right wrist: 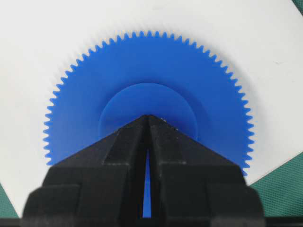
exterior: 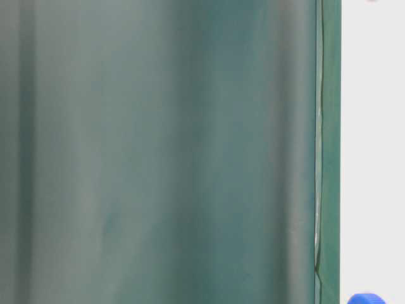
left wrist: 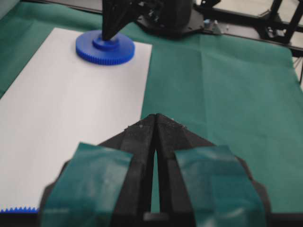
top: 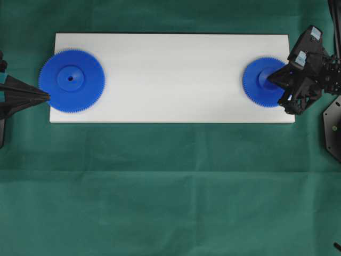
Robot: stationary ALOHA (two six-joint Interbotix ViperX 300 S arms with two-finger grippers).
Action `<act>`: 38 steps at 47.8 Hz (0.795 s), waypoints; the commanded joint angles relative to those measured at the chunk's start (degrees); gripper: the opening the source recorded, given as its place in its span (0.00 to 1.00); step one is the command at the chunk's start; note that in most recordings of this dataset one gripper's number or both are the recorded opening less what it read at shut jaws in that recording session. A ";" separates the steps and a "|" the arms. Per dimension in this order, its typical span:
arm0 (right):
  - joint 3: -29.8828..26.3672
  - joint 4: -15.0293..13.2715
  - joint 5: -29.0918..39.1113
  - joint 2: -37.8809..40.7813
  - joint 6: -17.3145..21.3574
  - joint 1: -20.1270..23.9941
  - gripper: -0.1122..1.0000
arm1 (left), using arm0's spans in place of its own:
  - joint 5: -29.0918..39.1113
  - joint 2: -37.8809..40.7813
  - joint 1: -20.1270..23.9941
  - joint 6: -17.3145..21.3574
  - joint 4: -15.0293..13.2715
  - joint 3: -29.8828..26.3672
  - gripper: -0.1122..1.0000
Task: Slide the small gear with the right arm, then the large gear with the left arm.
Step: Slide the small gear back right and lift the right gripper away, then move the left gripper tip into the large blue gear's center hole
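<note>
Overhead exterior view: white board (top: 170, 80) lying flat on a green cloth (top: 170, 186), long axis left to right.

Large gear (top: 71, 80): bright blue toothed disc with raised hub and small centre hole, at the left end of the board, its rim overhanging the board's left edge.

Left gripper (top: 47, 97): at the left edge of the frame, fingers pressed together into one point well above the table, only overlapping the large gear's lower-left teeth in the picture. Left wrist view shows the same gripper (left wrist: 155, 117) with teal tape patches on its fingers, tips together above the board's edge, a strip of blue teeth (left wrist: 19, 209) in the lower left corner.

Small gear (top: 260, 81): narrower blue toothed disc at the right end of the board, partly covered by the right arm.

Right gripper (top: 270, 79): black with pale blue-white patches, reaching in from the right, point set on the small gear's hub. Right wrist view: fingers (right wrist: 124, 142) closed to a point on the raised hub of the small gear (right wrist: 147, 71), a thin slit between them behind the tips.

Table-level exterior view: blurred green cloth (exterior: 158, 152) and a small piece of a blue gear (exterior: 366, 298) at the lower right corner; which gear cannot be told.
</note>
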 commanded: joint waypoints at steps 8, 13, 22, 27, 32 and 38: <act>-2.37 -0.62 1.14 -4.13 -0.35 -0.35 0.56 | -0.26 0.79 0.62 0.09 -0.09 -0.70 0.10; -3.16 -2.11 2.64 -7.21 -0.35 -0.44 0.56 | -0.26 0.79 0.79 0.09 -0.09 -0.53 0.10; -3.87 -4.83 3.78 -15.47 -0.26 -0.35 0.56 | -0.26 0.79 0.88 0.09 -0.09 -0.44 0.10; -3.16 -4.92 3.60 -20.39 -0.26 -0.35 0.56 | -0.26 0.79 0.97 0.09 -0.09 -0.44 0.10; -1.67 -5.01 3.60 -24.87 -0.26 -0.35 0.56 | -0.26 0.79 1.49 0.09 -0.09 -0.44 0.10; 0.26 -5.01 3.60 -27.95 -0.26 -0.35 0.56 | -0.26 0.79 2.90 0.09 -0.09 -0.44 0.10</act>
